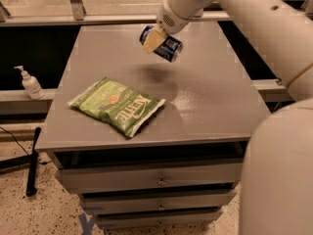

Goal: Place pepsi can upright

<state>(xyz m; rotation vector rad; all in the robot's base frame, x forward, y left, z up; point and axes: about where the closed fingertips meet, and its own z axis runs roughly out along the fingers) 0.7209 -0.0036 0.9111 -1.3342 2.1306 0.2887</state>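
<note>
The pepsi can (166, 45) is dark blue with silver rims. It lies tilted on its side in the air, held above the back middle of the grey table (215, 97). My gripper (155, 39) is shut on the pepsi can, with a tan finger pad (151, 41) across its left part. The can's shadow falls on the tabletop below it. My white arm reaches in from the upper right.
A green chip bag (117, 105) lies flat on the front left of the table. The table has drawers below its front edge. A white pump bottle (30, 83) stands on a ledge to the left. A black pole (32, 160) leans on the floor at left.
</note>
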